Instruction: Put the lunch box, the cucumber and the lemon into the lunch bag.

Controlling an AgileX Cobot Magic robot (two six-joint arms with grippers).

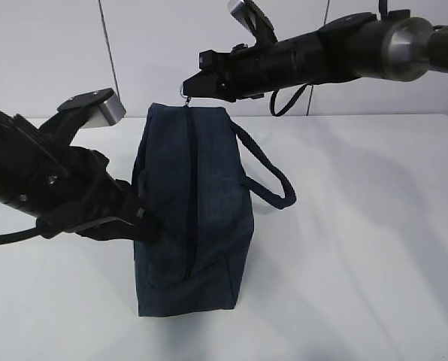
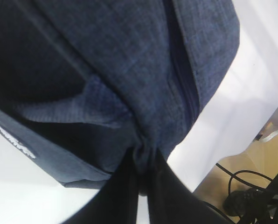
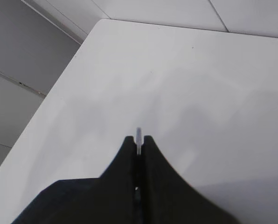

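The dark navy lunch bag (image 1: 209,226) stands upright mid-table, and its black top zipper (image 1: 192,173) looks closed along its length. My left gripper (image 1: 145,222) is shut on a pinch of the bag's left side; in the left wrist view fabric of the bag (image 2: 129,60) bunches between the jaws of that gripper (image 2: 141,156). My right gripper (image 1: 188,86) hovers at the bag's far end, shut on the metal ring pull (image 1: 185,95). The ring's thin edge (image 3: 138,133) pokes out of the closed right gripper (image 3: 138,140). The lunch box, cucumber and lemon are out of view.
The white table (image 1: 359,226) spreads to the right of the bag. One cord-like handle (image 1: 269,169) loops out on the bag's right side. A pale panelled wall runs behind the table. Cables lie on the floor (image 2: 241,196) past the table edge.
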